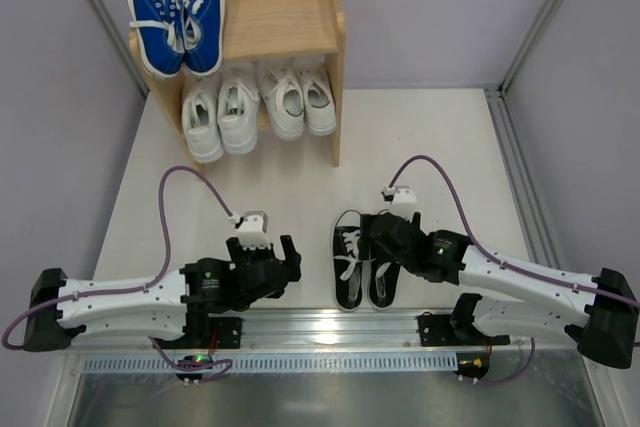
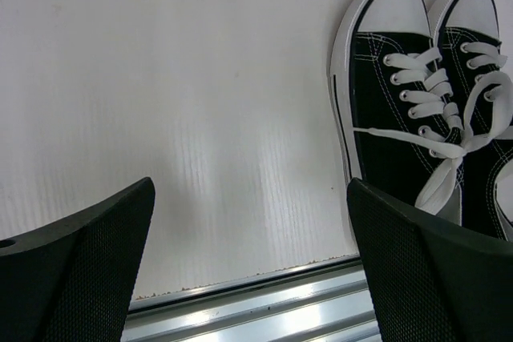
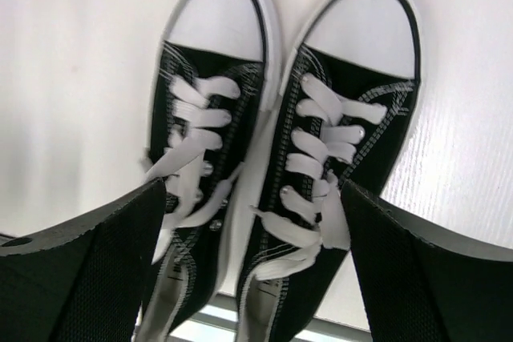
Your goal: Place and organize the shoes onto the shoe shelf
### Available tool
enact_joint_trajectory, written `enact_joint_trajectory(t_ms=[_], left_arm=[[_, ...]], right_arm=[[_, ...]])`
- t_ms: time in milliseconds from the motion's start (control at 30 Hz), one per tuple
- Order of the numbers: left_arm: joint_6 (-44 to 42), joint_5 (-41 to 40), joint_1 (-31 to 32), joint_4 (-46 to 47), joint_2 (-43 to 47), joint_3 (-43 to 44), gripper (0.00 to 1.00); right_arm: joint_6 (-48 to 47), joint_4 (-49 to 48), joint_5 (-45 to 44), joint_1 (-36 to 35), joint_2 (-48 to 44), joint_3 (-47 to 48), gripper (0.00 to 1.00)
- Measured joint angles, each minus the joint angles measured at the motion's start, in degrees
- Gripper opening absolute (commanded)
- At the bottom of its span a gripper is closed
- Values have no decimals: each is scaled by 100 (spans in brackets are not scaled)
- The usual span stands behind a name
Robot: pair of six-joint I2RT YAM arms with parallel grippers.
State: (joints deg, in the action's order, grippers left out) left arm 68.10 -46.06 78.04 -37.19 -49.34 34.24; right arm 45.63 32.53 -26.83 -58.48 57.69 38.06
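Note:
The black pair of shoes (image 1: pixel 352 265) lies side by side on the white table near its front edge, toes pointing toward the shoe shelf (image 1: pixel 285 12). My right gripper (image 1: pixel 380 239) hangs over the pair, open. In the right wrist view its jaws (image 3: pixel 253 190) stand astride both black shoes (image 3: pixel 345 110) near the laces. The left gripper (image 1: pixel 265 253) is open and holds nothing, just left of the pair (image 2: pixel 393 102). A blue pair (image 1: pixel 175 17) sits on the shelf's top tier at the left. Several white shoes (image 1: pixel 260 102) fill the lower tier.
A metal rail (image 1: pixel 330 327) runs along the table's near edge, just behind the black shoes' heels (image 2: pixel 264 310). Purple cables (image 1: pixel 175 197) loop above both arms. The right half of the shelf's top tier is bare wood. Frame posts (image 1: pixel 540 22) stand at the back corners.

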Motion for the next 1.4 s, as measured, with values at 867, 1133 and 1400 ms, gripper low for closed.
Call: enact_joint_trajectory(t_ms=[867,1133,1400], left_arm=[[-1475,1346,0,2140,-3543,1843,100],[-1276,1351,0,2090,-4588,2238,76],[-804,1093,44,2402,-4747,1987,0]], right_arm=[[640,1650,-1681,-92,-2616,22,100],[553,1718,-1659,-92,-2004,26,100],[431,1709,-1646,-92,-2256,26,100]])
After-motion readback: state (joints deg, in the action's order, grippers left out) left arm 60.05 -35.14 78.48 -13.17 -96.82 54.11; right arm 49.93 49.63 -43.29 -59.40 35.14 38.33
